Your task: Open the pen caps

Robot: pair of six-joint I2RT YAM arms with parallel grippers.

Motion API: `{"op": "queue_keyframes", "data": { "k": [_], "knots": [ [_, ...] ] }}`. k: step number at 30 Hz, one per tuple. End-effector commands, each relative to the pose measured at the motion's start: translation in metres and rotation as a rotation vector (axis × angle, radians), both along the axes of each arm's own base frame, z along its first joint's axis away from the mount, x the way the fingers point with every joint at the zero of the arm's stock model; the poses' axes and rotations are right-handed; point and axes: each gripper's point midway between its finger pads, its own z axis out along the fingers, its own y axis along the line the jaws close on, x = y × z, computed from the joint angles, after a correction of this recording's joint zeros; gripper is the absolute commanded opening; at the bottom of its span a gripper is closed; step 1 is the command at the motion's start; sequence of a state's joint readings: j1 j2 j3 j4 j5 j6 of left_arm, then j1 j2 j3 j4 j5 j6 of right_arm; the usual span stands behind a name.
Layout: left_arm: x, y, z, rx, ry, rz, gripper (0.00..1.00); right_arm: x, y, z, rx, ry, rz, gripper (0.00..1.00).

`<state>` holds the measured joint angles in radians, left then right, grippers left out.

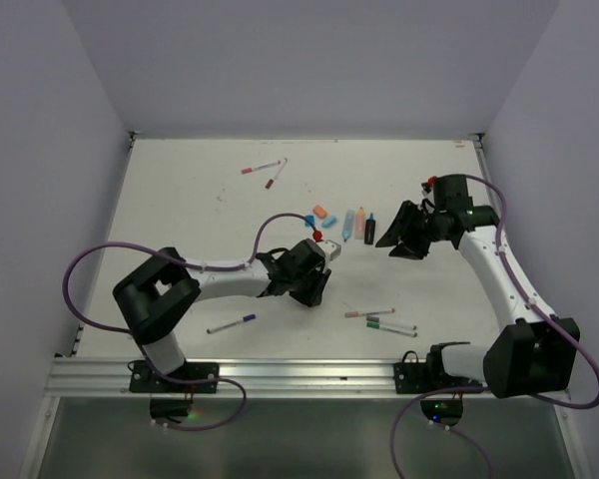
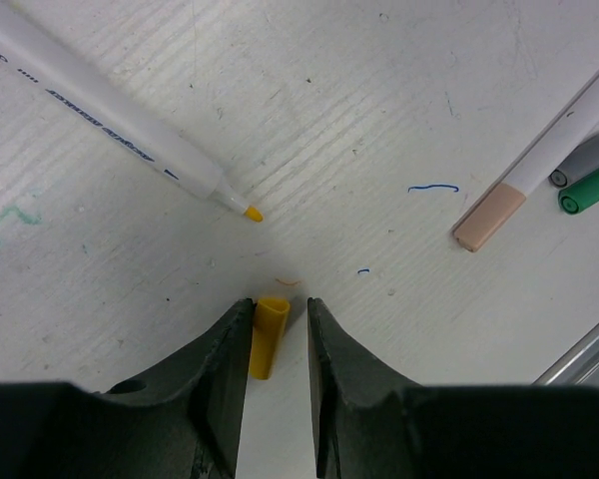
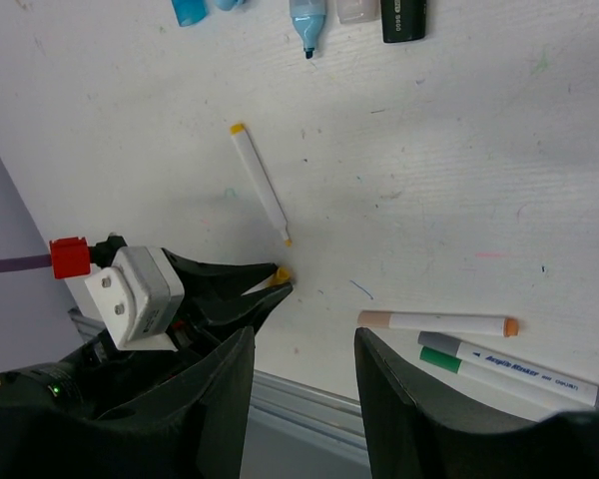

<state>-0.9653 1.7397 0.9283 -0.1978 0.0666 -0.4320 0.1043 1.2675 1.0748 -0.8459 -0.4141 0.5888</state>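
The left gripper (image 2: pixel 278 305), at the bottom centre of its wrist view, has its jaws narrowly parted around the yellow cap (image 2: pixel 268 344). The cap leans on the left-hand finger (image 2: pixel 220 374), with a sliver of table (image 2: pixel 379 90) showing on its other side, so I cannot tell whether it is truly pinched. If the hold is that loose, any swing of the wrist could let the cap slide out and roll away. Its uncapped pen (image 2: pixel 100 110) lies just above in the upper left, bare tip towards the jaws. A low move could nudge it and smear ink. The right gripper (image 3: pixel 301 339) hangs partly open and empty. At the right edge, a peach cap (image 2: pixel 489 220), a grey cap (image 2: pixel 587 158) and a green cap (image 2: pixel 591 190) crowd together, so a grasp there risks catching a neighbour.
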Motion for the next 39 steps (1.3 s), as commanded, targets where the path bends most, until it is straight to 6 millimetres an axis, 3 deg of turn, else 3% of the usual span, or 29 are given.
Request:
{"op": "queue_keyframes", "data": {
  "k": [1,8,13,30,39],
  "knots": [
    [-0.062,0.096,-0.072,0.392,0.217,0.022,0.33,-0.005,0.000,0.007,0.009,-0.026,0.021,0.49],
    [-0.065,0.115,-0.074,0.436,0.195,0.051,0.48,-0.006,0.000,0.003,0.009,-0.019,0.028,0.49],
    [-0.069,0.127,-0.080,0.475,0.198,0.058,0.49,-0.007,0.001,0.000,0.014,-0.014,0.026,0.49],
    [-0.081,0.141,-0.082,0.497,0.231,0.120,0.41,-0.005,0.000,0.003,0.011,-0.025,0.031,0.49],
    [-0.098,0.147,-0.096,0.490,0.298,0.145,0.24,-0.006,0.000,0.002,0.007,-0.019,0.037,0.49]
  ]
}}
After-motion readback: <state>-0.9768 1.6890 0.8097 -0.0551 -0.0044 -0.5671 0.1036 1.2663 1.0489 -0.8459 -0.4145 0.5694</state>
